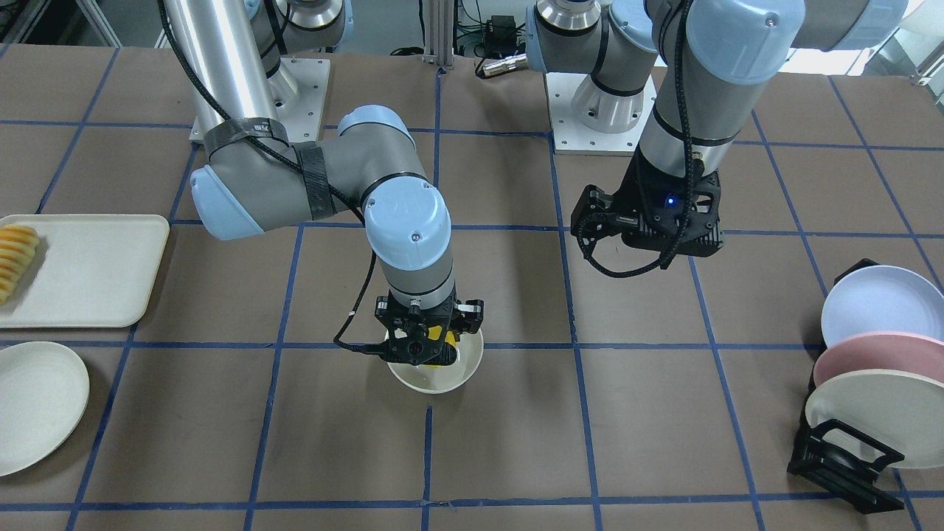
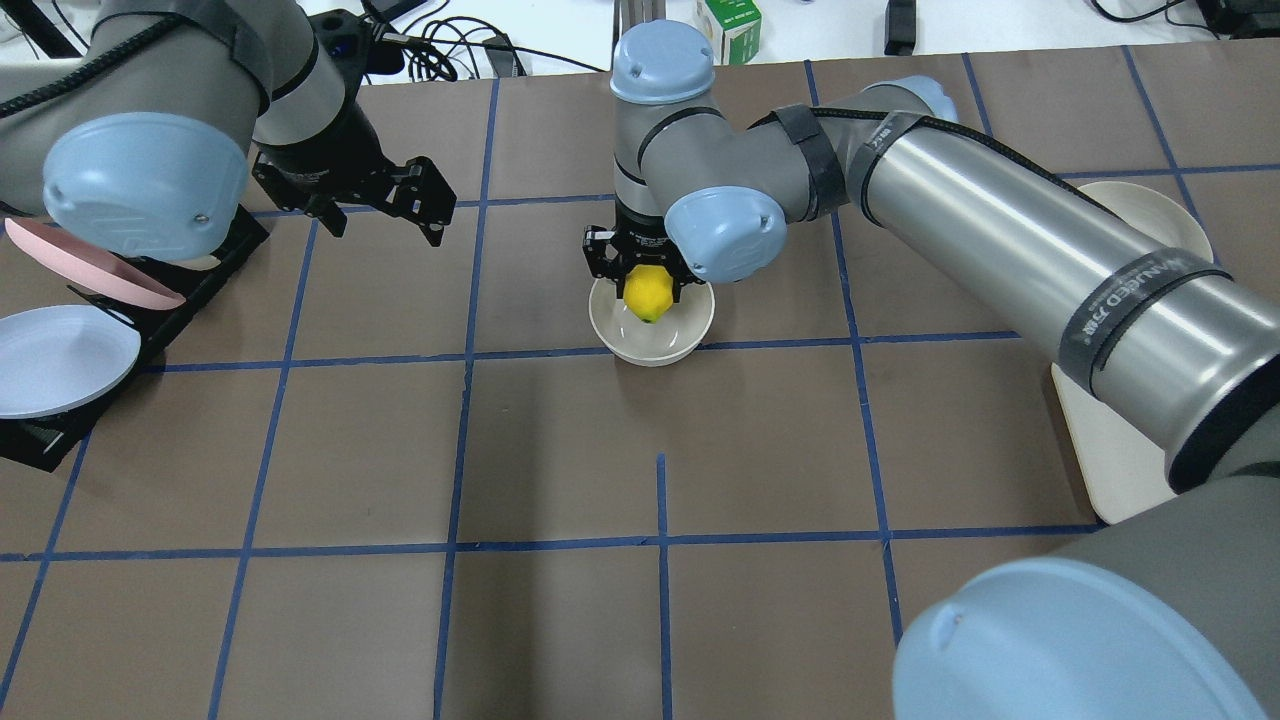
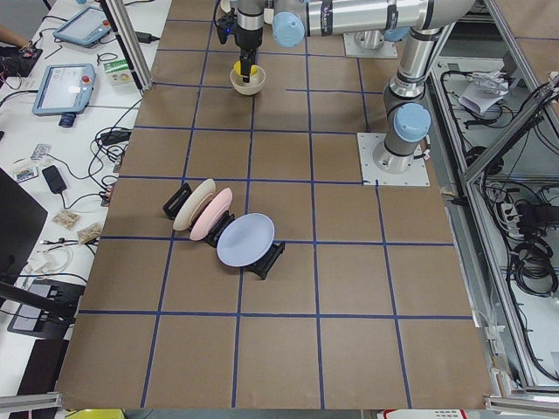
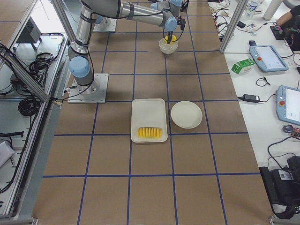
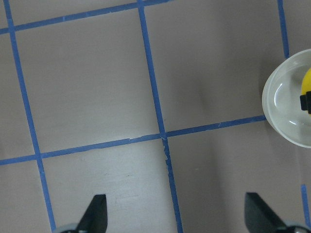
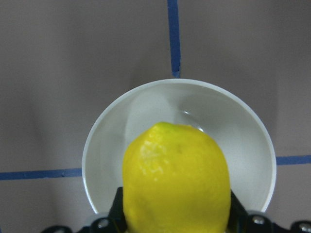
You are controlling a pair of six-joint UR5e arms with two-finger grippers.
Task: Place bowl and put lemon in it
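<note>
The cream-white bowl [image 2: 652,335] stands upright on the table near its middle. My right gripper [image 2: 648,283] is opening to let go of the yellow lemon [image 2: 648,293] just above the bowl's inside. The right wrist view shows the lemon [image 6: 175,179] between the fingers, over the bowl [image 6: 146,116]. In the front view the bowl [image 1: 435,380] sits under the gripper, and only a sliver of lemon [image 1: 447,340] shows. My left gripper [image 2: 375,215] is open and empty, hovering to the left of the bowl. In the left wrist view, the bowl [image 5: 284,111] is at the right edge.
A black rack with pastel plates [image 1: 877,369] stands on my left side; it also shows in the overhead view [image 2: 60,345]. On my right side lie a flat cream plate [image 1: 37,402] and a cream tray [image 1: 96,273] with orange-yellow slices [image 1: 16,258].
</note>
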